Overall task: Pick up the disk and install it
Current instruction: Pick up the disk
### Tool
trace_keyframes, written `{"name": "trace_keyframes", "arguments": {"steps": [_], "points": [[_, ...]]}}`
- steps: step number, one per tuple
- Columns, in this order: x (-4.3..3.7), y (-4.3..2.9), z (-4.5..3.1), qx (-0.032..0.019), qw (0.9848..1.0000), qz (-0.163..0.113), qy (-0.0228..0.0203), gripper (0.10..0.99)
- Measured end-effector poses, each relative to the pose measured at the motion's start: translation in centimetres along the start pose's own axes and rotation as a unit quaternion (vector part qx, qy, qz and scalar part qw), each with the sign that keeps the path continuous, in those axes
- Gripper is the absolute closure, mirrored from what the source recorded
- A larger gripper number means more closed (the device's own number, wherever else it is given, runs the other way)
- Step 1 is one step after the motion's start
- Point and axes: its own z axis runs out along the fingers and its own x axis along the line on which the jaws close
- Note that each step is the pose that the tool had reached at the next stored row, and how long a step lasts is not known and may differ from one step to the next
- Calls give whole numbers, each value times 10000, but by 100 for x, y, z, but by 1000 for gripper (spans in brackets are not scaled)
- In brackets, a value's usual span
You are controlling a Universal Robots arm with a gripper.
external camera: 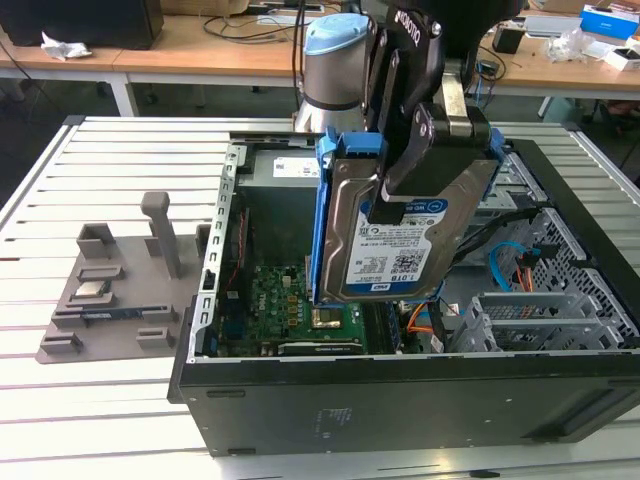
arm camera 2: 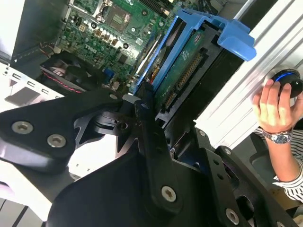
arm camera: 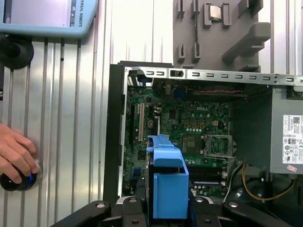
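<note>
The disk (external camera: 395, 245) hangs upright over the open computer case (external camera: 400, 400), its blue-and-white label facing the exterior view and blue rails (external camera: 325, 200) along its edges. My gripper (external camera: 408, 175) is shut on the disk from above, one black finger (external camera: 400, 190) lying across the label. In the second wrist view, the disk's green circuit side (arm camera 2: 182, 71) and blue rail (arm camera 2: 232, 35) extend out from the gripper (arm camera 2: 147, 101). The first wrist view has the blue rail (arm camera: 168, 187) end-on above the motherboard (arm camera: 189, 127).
Inside the case are a grey power supply (arm camera: 289, 137), drive bays (external camera: 540, 320) and blue and orange cables (external camera: 510, 265). A grey fixture (external camera: 110, 290) with a small chip (external camera: 92, 291) lies at the exterior view's left. A person's hand (arm camera 2: 272, 106) rests on a black knob (arm camera 2: 289, 81).
</note>
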Motion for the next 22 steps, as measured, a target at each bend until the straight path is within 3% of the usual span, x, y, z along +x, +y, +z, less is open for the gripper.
{"name": "trace_keyframes", "arguments": {"steps": [7, 22], "points": [[170, 3, 7, 0, 10000, 0, 0, 718], [452, 10, 16, 0, 10000, 0, 1, 718]]}}
